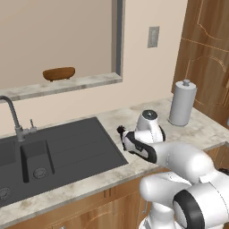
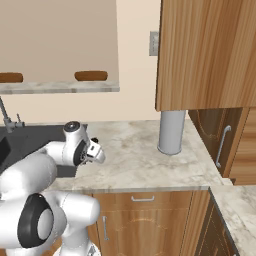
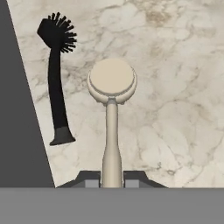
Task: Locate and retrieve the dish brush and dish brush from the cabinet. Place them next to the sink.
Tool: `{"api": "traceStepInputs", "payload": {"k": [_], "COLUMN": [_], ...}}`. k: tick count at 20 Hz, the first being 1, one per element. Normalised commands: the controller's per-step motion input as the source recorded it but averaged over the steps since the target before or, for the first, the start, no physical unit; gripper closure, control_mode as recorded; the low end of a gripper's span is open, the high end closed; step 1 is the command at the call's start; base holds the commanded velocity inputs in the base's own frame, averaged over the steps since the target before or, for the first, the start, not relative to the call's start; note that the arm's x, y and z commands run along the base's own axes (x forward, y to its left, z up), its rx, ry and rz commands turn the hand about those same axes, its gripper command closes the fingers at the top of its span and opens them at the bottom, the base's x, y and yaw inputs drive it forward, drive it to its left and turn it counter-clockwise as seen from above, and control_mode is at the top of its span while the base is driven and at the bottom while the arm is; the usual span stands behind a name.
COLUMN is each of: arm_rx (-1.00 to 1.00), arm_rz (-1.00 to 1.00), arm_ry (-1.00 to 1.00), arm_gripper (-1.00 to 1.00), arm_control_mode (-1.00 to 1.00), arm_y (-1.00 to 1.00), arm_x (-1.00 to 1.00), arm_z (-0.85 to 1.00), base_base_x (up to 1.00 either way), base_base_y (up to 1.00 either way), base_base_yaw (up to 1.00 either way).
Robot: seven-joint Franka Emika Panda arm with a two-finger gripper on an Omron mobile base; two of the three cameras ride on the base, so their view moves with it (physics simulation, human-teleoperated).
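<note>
Gripper (image 3: 112,181) clenched on the thin handle of the pale brush (image 3: 112,81), held low over the marble surface (image 3: 175,109), just right of the sink (image 1: 67,147). Black brush (image 3: 57,83) lies flat on the surface beside the sink's edge.

Risks, as I judge them:
- Letting go while the pale brush is off the surface: round head may roll toward the basin.
- Lowering too far left: may knock the black brush.

Hand view shows both brushes and the grip. Base views show the tap (image 1: 13,114), the paper towel roll (image 1: 182,103) and the sink layout, with the gripper in view but the pale brush hard to make out.
</note>
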Motion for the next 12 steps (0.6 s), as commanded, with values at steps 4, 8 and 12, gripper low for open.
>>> {"api": "traceStepInputs", "payload": {"k": [4, 8, 12], "arm_rx": [0.0, 0.0, 0.02], "arm_rz": [0.0, 0.02, 0.02], "arm_ry": [0.0, 0.0, 0.01], "arm_gripper": [1.0, 1.0, 1.0], "arm_control_mode": [-1.0, -1.0, -1.0], "arm_y": [0.0, 0.0, 0.0], "arm_x": [0.38, 0.36, 0.28], "arm_z": [-0.42, -0.25, -0.17], "base_base_x": [0.0, 0.0, 0.0], "base_base_y": [0.0, 0.0, 0.0], "base_base_yaw": [0.0, 0.0, 0.0]}}
